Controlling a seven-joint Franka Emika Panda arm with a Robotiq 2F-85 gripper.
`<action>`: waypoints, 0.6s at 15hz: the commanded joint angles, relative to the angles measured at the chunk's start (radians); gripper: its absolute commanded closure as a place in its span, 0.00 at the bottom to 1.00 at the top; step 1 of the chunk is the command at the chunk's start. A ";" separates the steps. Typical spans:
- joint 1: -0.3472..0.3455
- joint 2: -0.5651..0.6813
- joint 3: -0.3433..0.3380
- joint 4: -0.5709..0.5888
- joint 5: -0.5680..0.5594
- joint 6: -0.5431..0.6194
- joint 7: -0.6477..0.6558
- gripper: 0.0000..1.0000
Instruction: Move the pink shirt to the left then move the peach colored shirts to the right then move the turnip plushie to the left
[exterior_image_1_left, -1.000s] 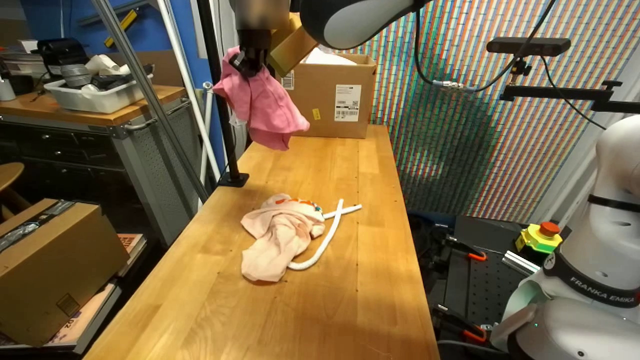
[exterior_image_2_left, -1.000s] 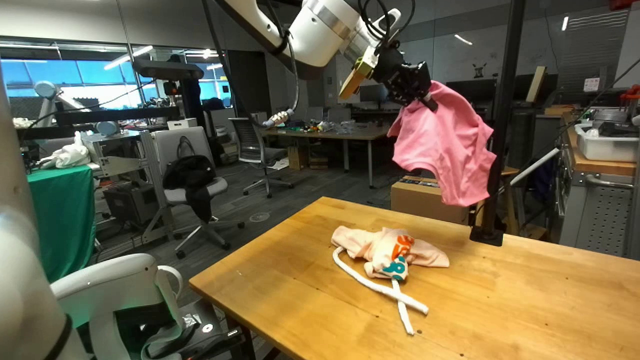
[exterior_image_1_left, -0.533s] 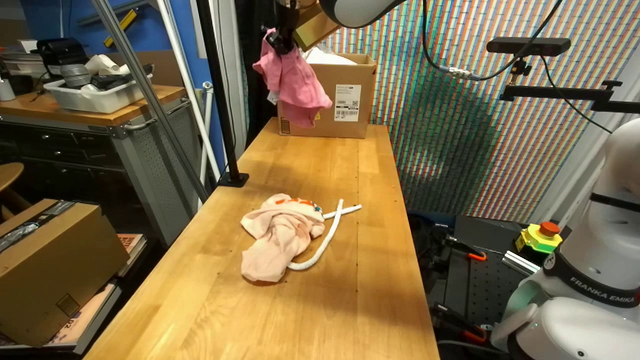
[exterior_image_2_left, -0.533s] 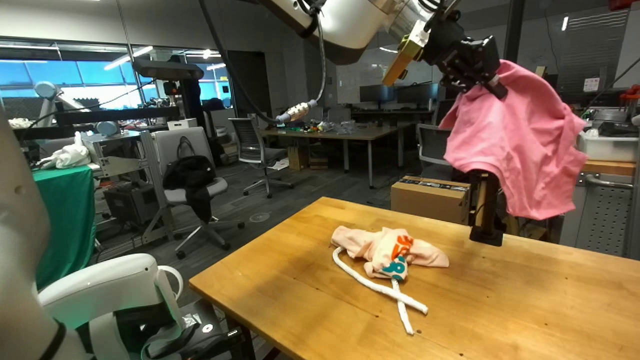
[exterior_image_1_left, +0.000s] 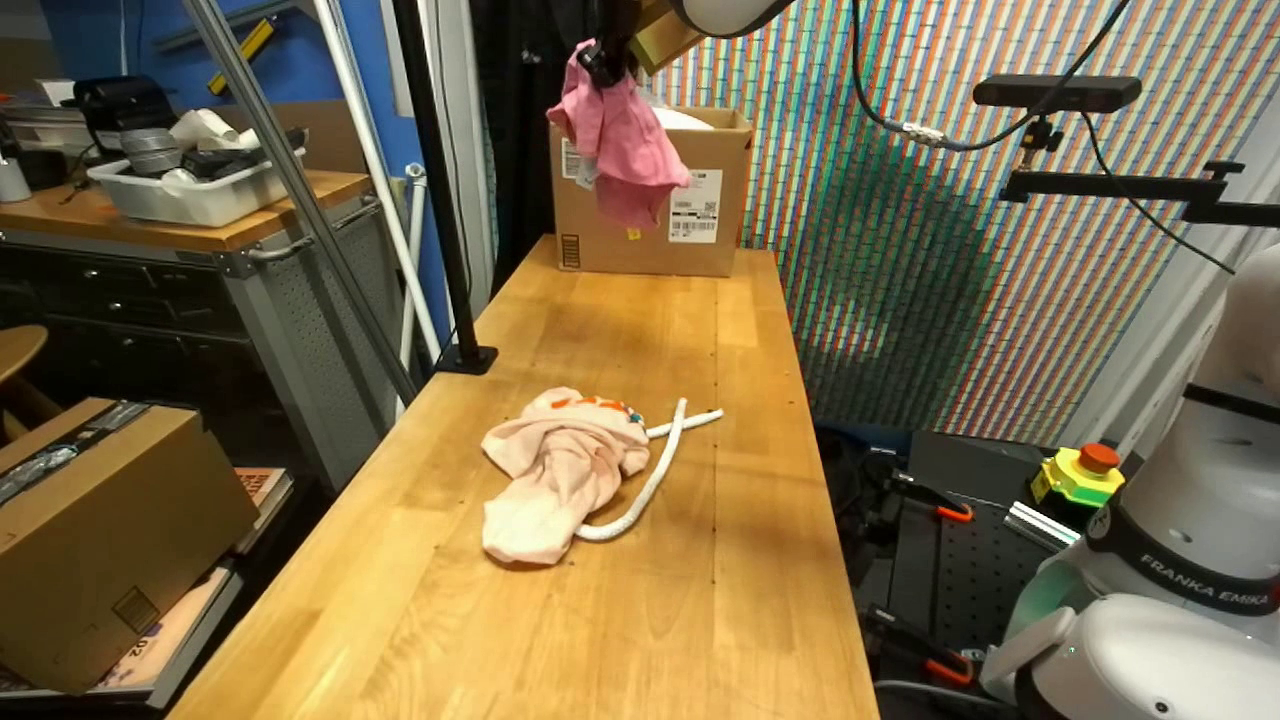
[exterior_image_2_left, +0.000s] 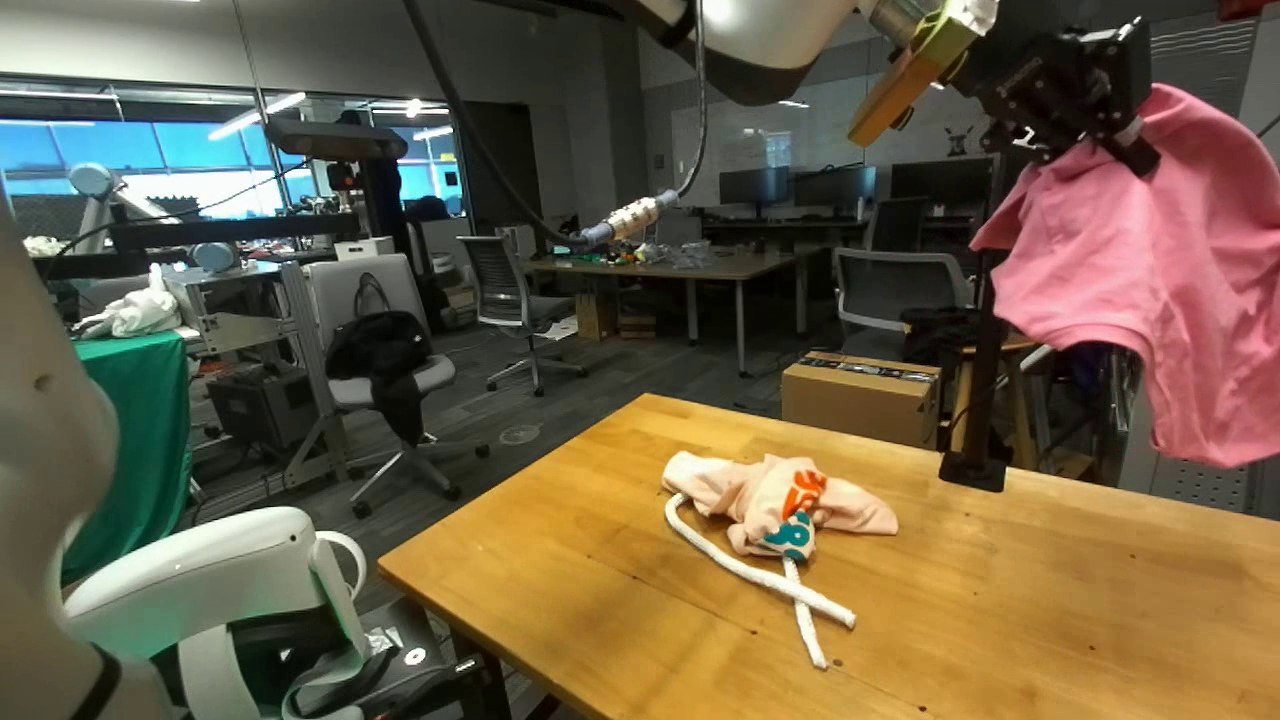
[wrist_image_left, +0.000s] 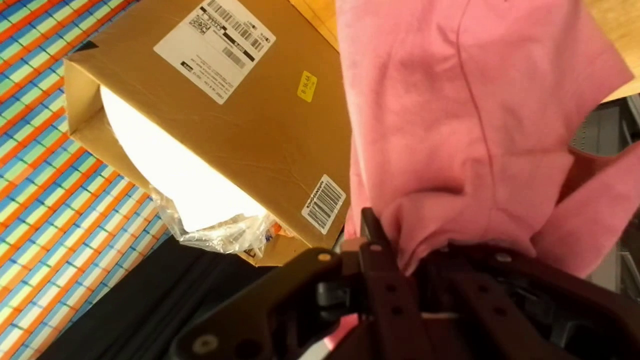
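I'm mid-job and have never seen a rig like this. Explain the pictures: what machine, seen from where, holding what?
The machine is one robot arm, ending in a black gripper that works like a pincer. Both exterior views look at the wooden table from outside the robot, from different places. The wrist view is taken from the arm's wrist, so the gripper shows close up, with an open cardboard box beyond it. The gripper is closed on the pink shirt, which hangs below it in the air. On the table lies a crumpled peach shirt with orange and teal print. A white rope lies beside it, partly hidden by the shirt, its ends crossing.
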 joint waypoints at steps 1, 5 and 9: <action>-0.029 0.051 -0.025 0.095 0.067 0.024 -0.133 0.97; -0.061 0.094 -0.056 0.163 0.131 0.029 -0.258 0.97; -0.082 0.126 -0.081 0.212 0.190 0.029 -0.359 0.97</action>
